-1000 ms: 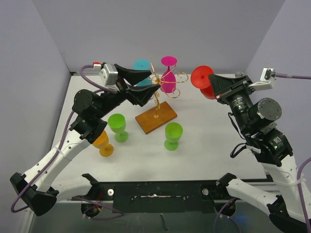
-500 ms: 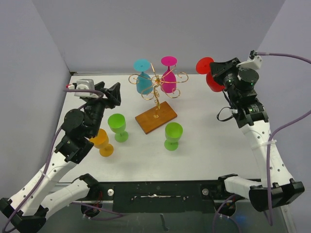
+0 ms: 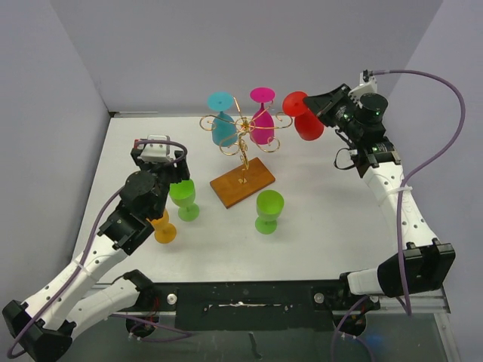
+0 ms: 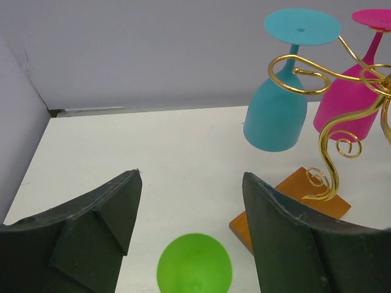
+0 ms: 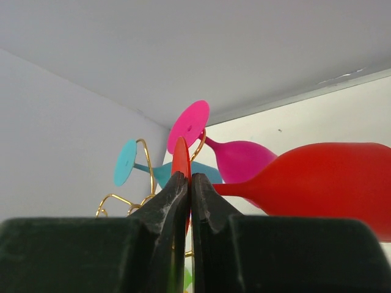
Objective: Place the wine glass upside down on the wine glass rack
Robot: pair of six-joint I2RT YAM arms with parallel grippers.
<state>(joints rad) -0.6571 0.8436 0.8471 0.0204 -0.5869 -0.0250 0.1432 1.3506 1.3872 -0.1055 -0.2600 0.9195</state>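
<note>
- While its jaws pinch the thin round foot of the red wine glass [image 3: 308, 127] [image 5: 324, 183], the right gripper [image 3: 308, 105] [image 5: 189, 180] sits right of centre at the top of the overhead view.
- That glass is off the table [image 3: 324, 219], held upside down, a little tilted, its foot up and its bowl below.
- Its foot is just beside the rack's right-hand scroll arm; whether they touch I cannot tell.
- On the rack a pink glass [image 3: 262, 124] [image 4: 351, 104] [image 5: 241, 160] and a teal glass [image 3: 221, 124] [image 4: 276, 116] [image 5: 125, 162] hang upside down, side by side, the pink one nearer the red glass.
- At centre left of the overhead view, the left gripper [image 3: 170, 164] [image 4: 190, 177] has its jaws spread wide, gripping nothing.
- Just below it stands a green glass [image 3: 182, 194] [image 4: 194, 265], upright, with an orange glass [image 3: 161, 225] near it to the lower left.
- A second green glass [image 3: 269, 207] stands upright near the rack's wooden base, to its lower right.
</note>
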